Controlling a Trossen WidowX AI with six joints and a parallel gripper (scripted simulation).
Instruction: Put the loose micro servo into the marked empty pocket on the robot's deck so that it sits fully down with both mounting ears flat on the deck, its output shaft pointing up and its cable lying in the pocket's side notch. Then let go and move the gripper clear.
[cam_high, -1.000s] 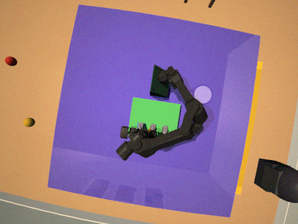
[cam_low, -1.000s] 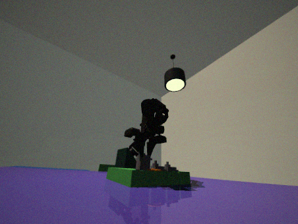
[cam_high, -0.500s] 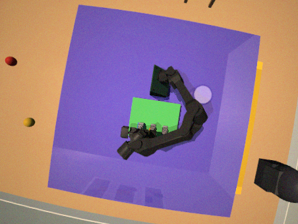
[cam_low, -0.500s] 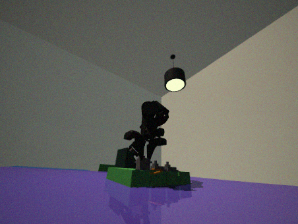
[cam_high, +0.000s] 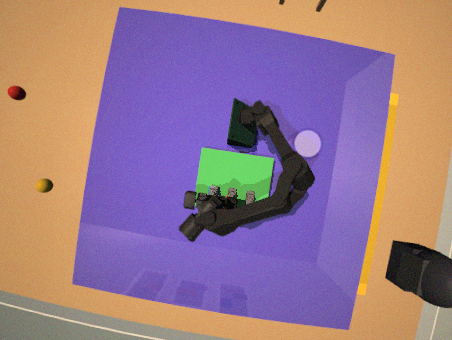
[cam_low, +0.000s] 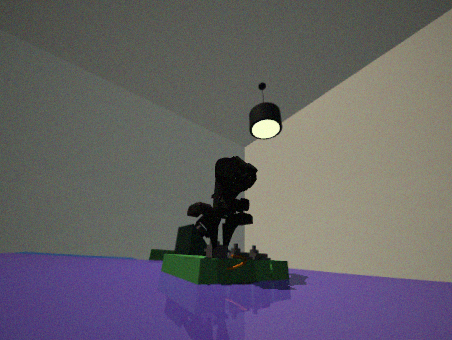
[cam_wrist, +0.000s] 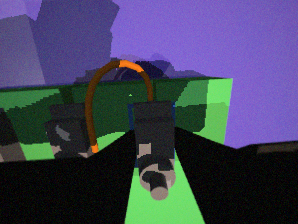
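Holding the micro servo (cam_high: 214, 189) (cam_low: 218, 251) (cam_wrist: 155, 135) over or in the blue-edged pocket (cam_wrist: 131, 117), output shaft up, between the partly open fingers of the gripper (cam_high: 215, 196) (cam_low: 220, 244) (cam_wrist: 154, 133), closed firmly on the body. Trailing an orange-brown cable (cam_low: 236, 265) (cam_wrist: 131, 66) in a raised loop towards the neighbouring servo (cam_high: 232, 192) (cam_low: 236, 251) (cam_wrist: 67, 132) on the green deck (cam_high: 235, 167) (cam_low: 180, 267) (cam_wrist: 220, 115). Apparently near the end: placed about right, but impossible to tell whether fully seated, ears flat, or cable in its notch. Left to do: confirm seating, release, move clear.
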